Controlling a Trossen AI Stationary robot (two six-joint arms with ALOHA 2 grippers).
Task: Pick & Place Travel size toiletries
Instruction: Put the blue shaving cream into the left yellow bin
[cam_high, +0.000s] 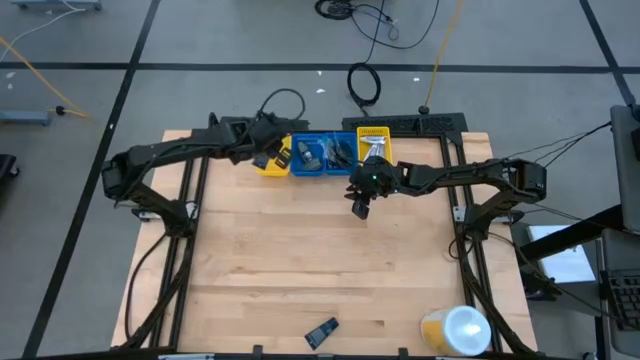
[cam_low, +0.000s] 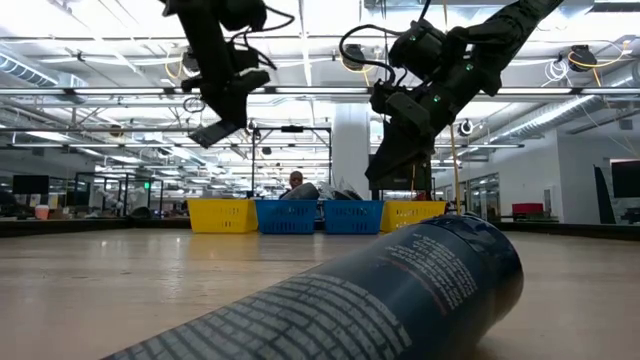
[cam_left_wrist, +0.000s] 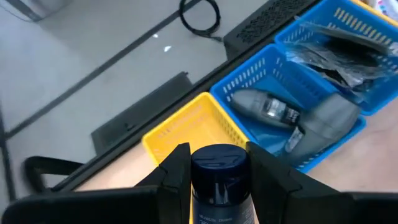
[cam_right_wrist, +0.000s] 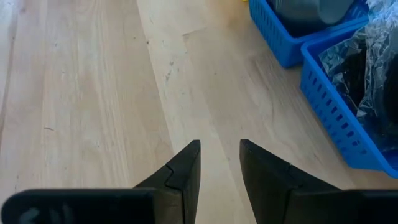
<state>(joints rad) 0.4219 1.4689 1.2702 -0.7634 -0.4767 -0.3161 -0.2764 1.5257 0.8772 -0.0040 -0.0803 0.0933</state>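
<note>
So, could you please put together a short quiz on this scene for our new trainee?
1. True or false: the right gripper holds a bottle.
2. The left gripper grips a dark blue bottle. Which bin is directly ahead of it? A) the yellow bin B) a blue bin C) no bin
3. Fill in: the row of bins at the table's far edge has ___ bins.

Key: 1 false, its fingers are apart with nothing between them, above bare wood. 2 A. 3 four.
</note>
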